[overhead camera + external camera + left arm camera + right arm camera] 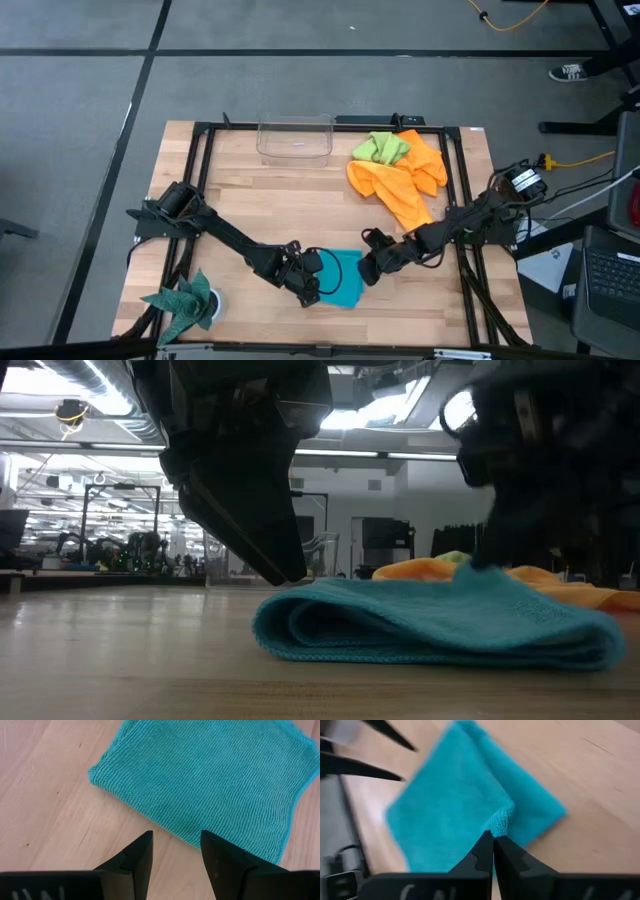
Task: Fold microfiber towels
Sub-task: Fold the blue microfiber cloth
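A turquoise-blue microfiber towel (343,277) lies folded on the wooden table near its front edge, also in the low view (430,622). My left gripper (312,283) is open and empty just left of the towel, with its fingertips (147,840) over the bare table by the towel's edge. My right gripper (366,270) is shut on the towel's right side. Two orange towels (402,185) and a lime-green towel (381,148) lie bunched in a heap at the far right. My right gripper pinches a small raised bit of the turquoise towel's upper layer at its right edge (499,819) between its two fingertips. The fingers slant down from the table's right. The pinched bit stands up in a small peak (468,572); the rest of the towel lies flat on the table.
A clear plastic container (295,138) stands at the far middle. A dark teal-green spiky-leaved plant in a white pot stands at the near left corner. A black frame (205,160) runs along the table's edges. Bare wood (290,200) lies between the container and the turquoise towel.
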Motion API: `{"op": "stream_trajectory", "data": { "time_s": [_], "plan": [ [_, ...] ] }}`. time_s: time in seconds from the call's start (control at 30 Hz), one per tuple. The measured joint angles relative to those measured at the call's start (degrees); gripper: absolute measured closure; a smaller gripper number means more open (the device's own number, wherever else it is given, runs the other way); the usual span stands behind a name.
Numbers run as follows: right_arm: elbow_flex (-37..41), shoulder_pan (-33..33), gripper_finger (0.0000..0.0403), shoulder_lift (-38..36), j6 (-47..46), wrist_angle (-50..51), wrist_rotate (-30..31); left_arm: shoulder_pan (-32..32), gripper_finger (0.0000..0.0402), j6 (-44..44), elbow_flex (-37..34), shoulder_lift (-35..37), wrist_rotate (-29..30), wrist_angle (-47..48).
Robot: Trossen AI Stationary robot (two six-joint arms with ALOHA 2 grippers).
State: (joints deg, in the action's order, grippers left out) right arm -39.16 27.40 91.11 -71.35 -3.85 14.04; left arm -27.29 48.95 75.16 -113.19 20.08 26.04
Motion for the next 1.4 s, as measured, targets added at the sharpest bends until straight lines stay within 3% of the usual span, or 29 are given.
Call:
{"op": "stream_trajectory", "data": {
  "time_s": [0.13,0.43,0.67,0.9,1.13,1.4],
  "plan": [
    [-2.6,0.0,0.0398,-1.8,4.0,0.9,0.7,-0.1,0.0244,0.3,0.0,0.0,0.0,0.1],
    [-8.0,-1.4,0.0400,-2.0,7.6,17.4,6.3,-0.2,0.0244,0.5,0.0,0.0,-1.4,-0.2],
    [-7.4,-1.8,0.0398,-2.0,7.7,18.2,5.6,-0.3,0.0244,0.6,0.0,0.1,-1.6,-0.2],
    [-7.4,-1.8,0.0351,-2.0,9.2,18.4,3.7,-0.3,0.0244,0.5,0.0,0.1,-1.6,-0.2],
    [-7.4,-2.5,0.0288,-2.6,16.3,18.6,2.3,-0.2,0.0244,1.0,0.0,0.8,-1.6,0.1],
    [-8.3,-4.7,0.0278,-6.8,18.2,18.7,-2.5,0.0,0.0244,1.1,0.1,9.8,-1.1,3.9]
  ]
}}
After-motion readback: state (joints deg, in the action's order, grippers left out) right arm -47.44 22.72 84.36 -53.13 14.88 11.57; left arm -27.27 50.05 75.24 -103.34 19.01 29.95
